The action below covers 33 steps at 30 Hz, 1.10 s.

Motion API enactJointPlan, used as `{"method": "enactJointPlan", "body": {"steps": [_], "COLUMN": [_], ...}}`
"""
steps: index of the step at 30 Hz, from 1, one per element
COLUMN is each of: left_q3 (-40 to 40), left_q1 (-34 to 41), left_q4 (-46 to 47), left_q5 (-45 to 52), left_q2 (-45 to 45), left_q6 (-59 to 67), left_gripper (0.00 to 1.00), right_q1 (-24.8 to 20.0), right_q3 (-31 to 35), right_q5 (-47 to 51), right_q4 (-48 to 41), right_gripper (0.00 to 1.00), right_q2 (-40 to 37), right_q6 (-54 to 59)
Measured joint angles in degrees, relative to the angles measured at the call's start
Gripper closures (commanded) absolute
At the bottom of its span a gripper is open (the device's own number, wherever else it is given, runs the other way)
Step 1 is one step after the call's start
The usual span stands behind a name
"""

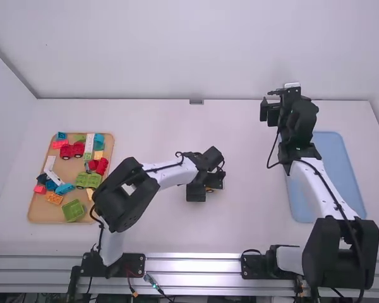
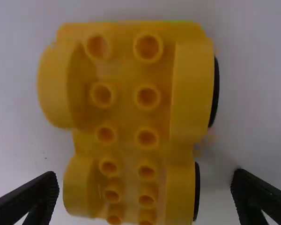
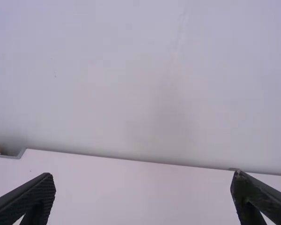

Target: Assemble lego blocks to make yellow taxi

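Over the table's middle my left gripper (image 1: 205, 189) hangs above the yellow car base (image 1: 210, 188), most of which it hides. In the left wrist view the yellow car base (image 2: 126, 112) shows its rows of studs and black wheels along one side; the left gripper (image 2: 145, 187) is open, a finger on either side with gaps to the base. My right gripper (image 1: 269, 112) is raised toward the back wall at the right. Its fingers stand wide apart in the right wrist view, and the right gripper (image 3: 143, 187) has nothing between them.
An orange-brown tray (image 1: 72, 170) at the left holds several coloured blocks, among them red, green, blue, orange and white ones. A blue tray (image 1: 333, 170) lies at the right, partly under the right arm. The wall (image 3: 131, 84) rises behind the table.
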<state>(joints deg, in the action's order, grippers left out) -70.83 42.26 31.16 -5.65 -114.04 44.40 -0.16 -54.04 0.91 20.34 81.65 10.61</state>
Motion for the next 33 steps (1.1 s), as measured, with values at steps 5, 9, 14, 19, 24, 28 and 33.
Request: {"method": "enactJointPlan", "body": {"steps": [5,9,14,19,24,28,33], "left_q3": [-1.0,-3.0,-5.6,-7.6,-7.5,-7.5,-7.5], "left_q1": [-2.0,-6.4,-17.6,-33.2,-45.5,-54.7,-63.9], "left_q4": [5.7,8.8,6.4,2.9,5.5,9.0,12.4], "left_q5": [-0.3,2.6,7.3,8.5,8.4,8.4,7.2], "left_q2": [0.1,2.7,12.0,17.6,17.7,17.6,15.4], "left_q6": [0.4,2.1,-1.7,-18.5,-36.0,-49.3,-59.6], "left_gripper": [0.01,0.01,0.01,0.01,0.01,0.01,0.01], "right_q1": [0.0,0.0,0.0,0.0,0.0,0.0,0.0], "right_q3": [0.0,0.0,0.0,0.0,0.0,0.0,0.0], "right_q5": [0.0,-0.1,-0.3,-0.2,-0.2,-0.3,-0.3], "right_q4": [0.0,0.0,0.0,0.1,0.1,0.1,0.1], "right_gripper": [0.01,0.01,0.01,0.01,0.01,0.01,0.01], "right_q2": [0.0,0.0,0.0,0.0,0.0,0.0,0.0], "right_q6": [0.0,0.1,0.0,0.0,0.1,0.0,0.0]}}
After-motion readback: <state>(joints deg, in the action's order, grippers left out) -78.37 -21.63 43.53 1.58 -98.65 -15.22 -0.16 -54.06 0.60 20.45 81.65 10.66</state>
